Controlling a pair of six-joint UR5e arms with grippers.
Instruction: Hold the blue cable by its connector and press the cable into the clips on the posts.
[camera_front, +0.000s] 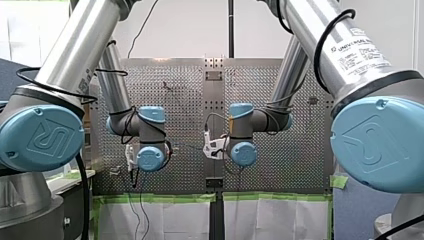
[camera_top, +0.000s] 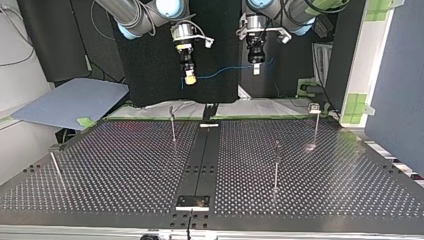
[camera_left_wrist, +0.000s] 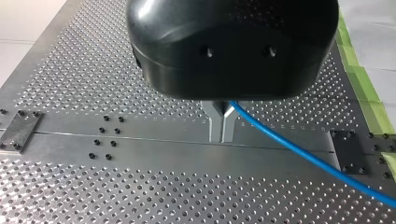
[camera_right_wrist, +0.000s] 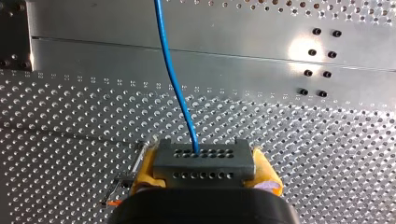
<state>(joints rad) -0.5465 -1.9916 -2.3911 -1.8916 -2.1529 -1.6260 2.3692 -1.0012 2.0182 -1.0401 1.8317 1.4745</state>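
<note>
My right gripper (camera_right_wrist: 204, 179) has yellow pads (camera_right_wrist: 147, 170) and is shut on a grey connector block (camera_right_wrist: 204, 163). The blue cable (camera_right_wrist: 175, 79) runs out of that block, away from the gripper. My left gripper (camera_left_wrist: 222, 133), black with metal fingers, is shut on the blue cable (camera_left_wrist: 299, 149), which trails off to one side. In the top view both grippers hang well above the table, my right (camera_top: 190, 79) at the left and my left (camera_top: 256, 69) at the right, with the cable (camera_top: 222, 72) slack between them. Several thin posts with clips (camera_top: 172, 122) (camera_top: 276, 165) (camera_top: 316, 125) stand on the table below.
Another thin post (camera_top: 55, 167) leans at the perforated table's (camera_top: 125, 170) left edge in the top view. A dark centre strip (camera_top: 202, 160) ends in a small black plate (camera_top: 192, 201). A blue-grey sheet (camera_top: 75, 100) lies beyond the table's far left corner.
</note>
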